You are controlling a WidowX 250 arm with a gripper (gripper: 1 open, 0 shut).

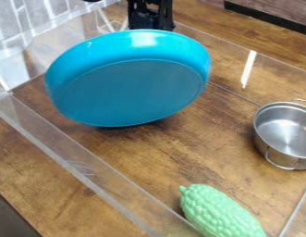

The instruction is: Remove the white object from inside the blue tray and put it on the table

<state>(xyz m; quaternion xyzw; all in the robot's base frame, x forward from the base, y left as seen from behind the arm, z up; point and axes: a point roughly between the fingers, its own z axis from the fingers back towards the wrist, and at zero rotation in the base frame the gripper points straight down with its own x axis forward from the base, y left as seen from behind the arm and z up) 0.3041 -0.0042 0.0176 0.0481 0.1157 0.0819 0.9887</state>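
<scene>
Dark brown wooden bench carries the blue tray, tipped up on edge with its underside facing the camera; the white object cannot be seen. Black fingers meet its far rim, their state impossible to tell. A steel pot sits right, a green gourd near.

The table is dark brown wood with visible grain. On it, the blue tray stands tipped at upper left. A steel pot sits at right and a bumpy green gourd at the bottom.
</scene>
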